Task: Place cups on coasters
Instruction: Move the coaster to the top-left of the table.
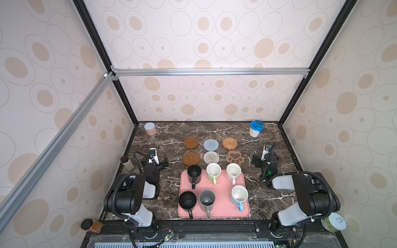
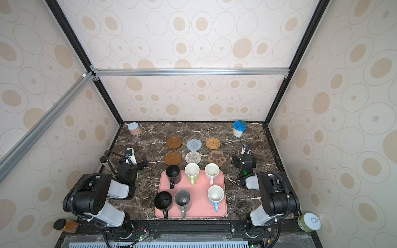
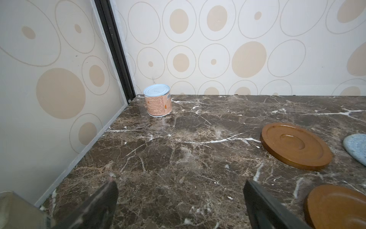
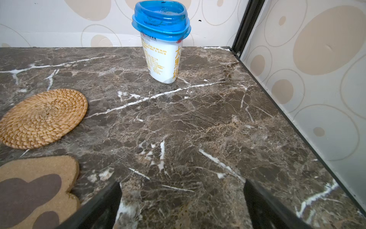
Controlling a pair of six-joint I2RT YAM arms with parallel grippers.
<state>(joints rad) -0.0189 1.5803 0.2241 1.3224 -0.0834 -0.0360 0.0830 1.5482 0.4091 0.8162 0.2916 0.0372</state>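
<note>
Left end effector point(image 3: 180, 184) and right end effector point(image 4: 182, 183) both spread, empty; all six cups point(image 1: 206, 199) sit on the pink tray point(image 1: 223, 193) (every coaster point(image 1: 190, 142) bare), so I've got everything left to do

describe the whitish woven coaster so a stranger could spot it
Find the large pink rectangular tray on the marble table; six coasters lie beyond its far edge in two rows. The whitish woven coaster is the middle one of the nearer row, between a brown wooden disc and a brown paw-shaped mat, the palest of all.
</note>
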